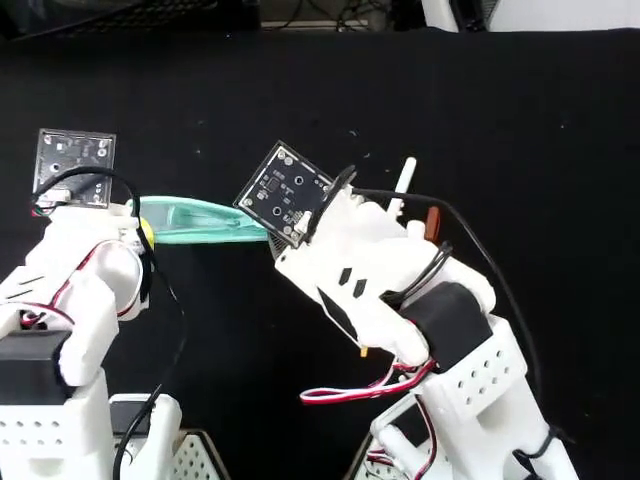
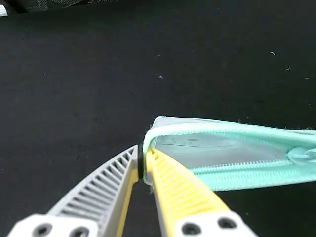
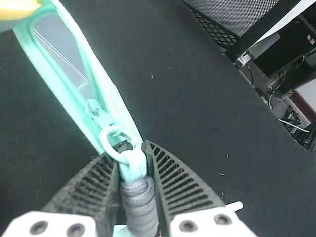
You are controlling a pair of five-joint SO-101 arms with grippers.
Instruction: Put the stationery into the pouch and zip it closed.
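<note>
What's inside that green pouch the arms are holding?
Through the open zip, the pouch shows pale lining and no stationery in the visible part. Near the right gripper the zip is closed, so that end's contents are hidden.

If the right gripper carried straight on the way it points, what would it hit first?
The pouch: the right gripper is shut on the zipper pull, and the open pouch stretches directly ahead. Farther along, probably, the left gripper holding the far end.
</note>
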